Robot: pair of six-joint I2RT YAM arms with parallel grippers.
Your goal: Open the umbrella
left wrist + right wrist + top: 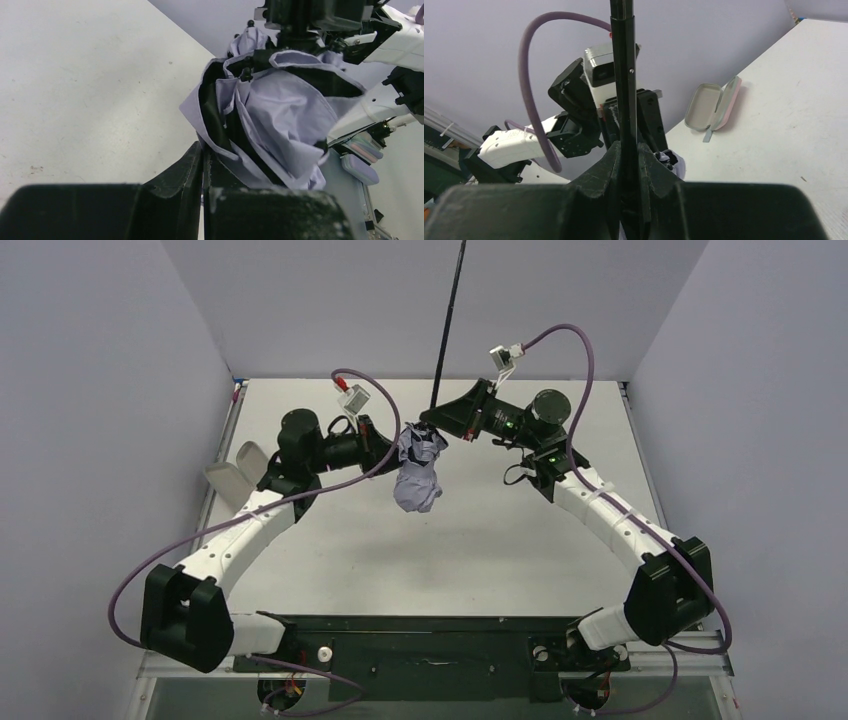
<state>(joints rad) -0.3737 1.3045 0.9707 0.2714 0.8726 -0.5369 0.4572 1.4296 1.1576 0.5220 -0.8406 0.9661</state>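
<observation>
Far left, spotting an open pale pink-beige capsule case (238, 472) on the white tabletop (480, 540). Then the left gripper (204, 160), squeezed fully closed against the bunched lilac-white folding umbrella (418, 472) hanging above mid-table; can't tell about any pinched cloth. Next, the right gripper (629, 165) clamping its thin black shaft (624, 75), top cut off. Plain grey walls (100, 390) around.

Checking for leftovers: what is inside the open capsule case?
One half of the case shows a bare grey lining, nothing in it. The other half is turned edge-on, so its inside is hidden.
</observation>
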